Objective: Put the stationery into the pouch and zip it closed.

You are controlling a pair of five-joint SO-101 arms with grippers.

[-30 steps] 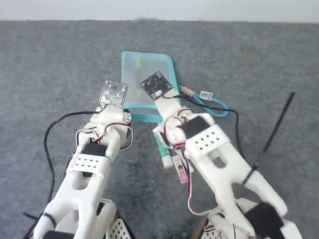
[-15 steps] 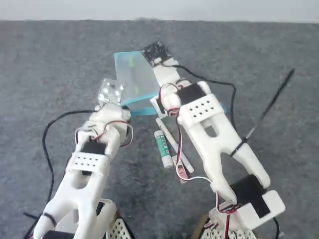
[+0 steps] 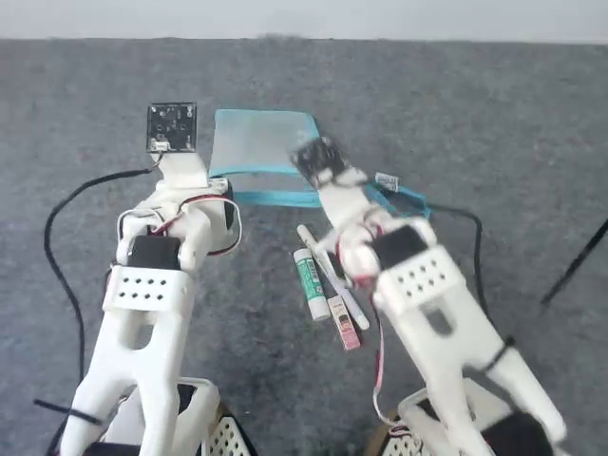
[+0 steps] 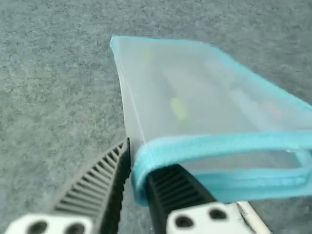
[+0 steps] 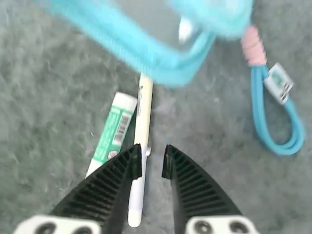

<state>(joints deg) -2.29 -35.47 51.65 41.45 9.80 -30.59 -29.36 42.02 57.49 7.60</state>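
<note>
**Right arm pulled back from pouch (image 3: 261, 142)**

Since half a second ago the right gripper (image 5: 151, 153) has been withdrawn from the pouch to above the pen (image 5: 143, 107). Its jaws are narrowly parted and nothing is held. The pouch, lying far-centre, is pinched at its teal edge by the closed left gripper (image 4: 139, 170). A barcode is printed on the green tube (image 5: 114, 129). The print on the tag (image 5: 277, 83) on the cord (image 5: 282, 147) cannot be read. Grey carpet (image 3: 494, 123) is backed by a pale wall (image 3: 380, 19).
</note>
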